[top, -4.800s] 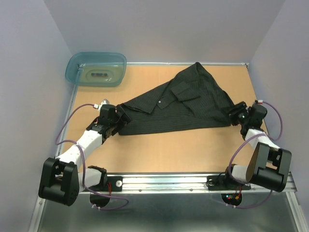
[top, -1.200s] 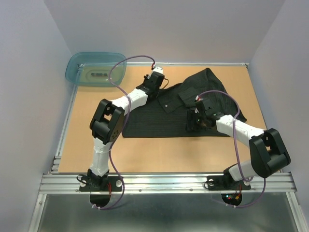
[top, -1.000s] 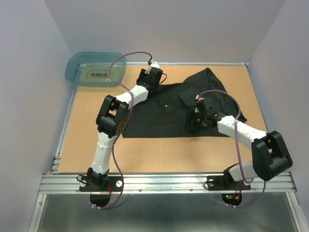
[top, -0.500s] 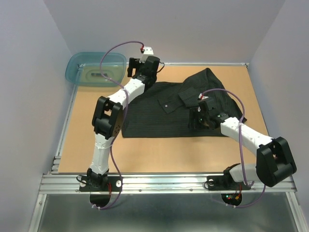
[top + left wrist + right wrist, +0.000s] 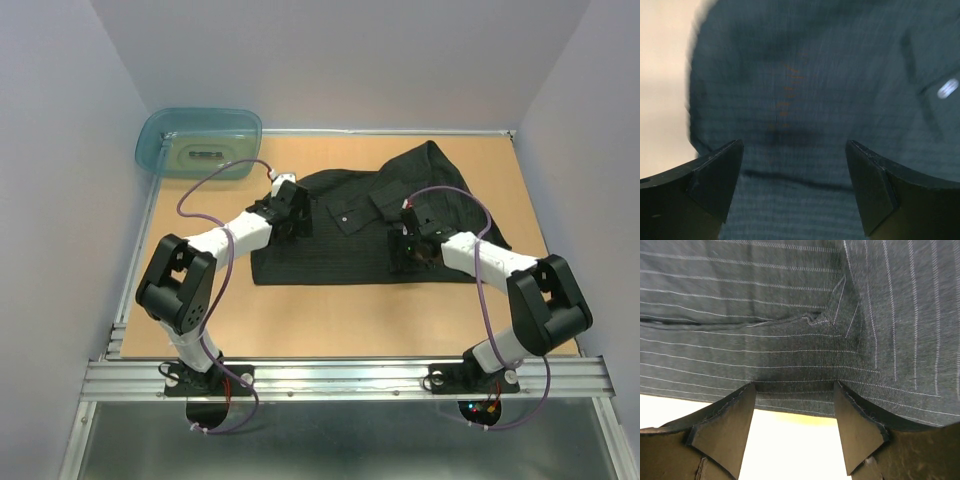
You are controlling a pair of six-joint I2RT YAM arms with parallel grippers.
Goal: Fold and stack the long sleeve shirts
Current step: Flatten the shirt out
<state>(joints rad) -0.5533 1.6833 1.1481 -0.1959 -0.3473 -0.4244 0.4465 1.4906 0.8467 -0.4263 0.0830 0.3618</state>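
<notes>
The black shirt (image 5: 340,245) lies partly folded right of the teal tub (image 5: 200,142), the left gripper (image 5: 296,218) wide open and empty over its tub-side end and the right gripper (image 5: 794,390) part-open, holding nothing, at the hem away from the tub, so a dragging finger could undo the loose fold.

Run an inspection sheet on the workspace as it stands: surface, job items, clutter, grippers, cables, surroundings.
Surface: tan wooden table, bare around the cloth.
Job's things: one black pinstriped shirt, lying partly folded across the middle and far right.
Clutter: teal plastic tub at the far left corner; contents unclear.
Grippers: left gripper open above the shirt's left part, nothing between the fingers. Right gripper open, tips at the shirt's near hem.
Cables: purple cables loop off both arms; the right one arches over the shirt.
Surroundings: pale walls on three sides, metal rail at the near edge.
</notes>
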